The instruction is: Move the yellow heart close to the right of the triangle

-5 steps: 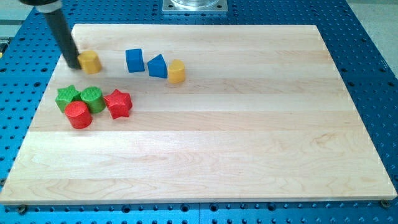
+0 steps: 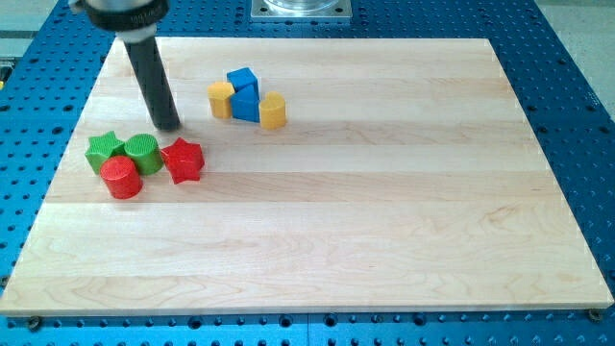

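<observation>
Your backdrop: board on blue bench

You see a pale wood board (image 2: 384, 192); a blue perforated bench (image 2: 577, 86) surrounds it; even light.

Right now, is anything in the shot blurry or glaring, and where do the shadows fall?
Camera view: even, soft light, no glare on the wooden board; blocks sharp; only my rod's top blurs near the view's top edge; faint shadow beside my tip.

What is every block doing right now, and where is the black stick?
Yellow block left of the triangle: upright, touching the blue blocks.
Blue cube: pressed against the triangle.
Blue triangle block: between both yellow blocks.
Yellow block on the right: touching the triangle.
Green star, green cylinder, red cylinder, red star: clustered together.
My tip: touching no block, just above the cluster.
</observation>
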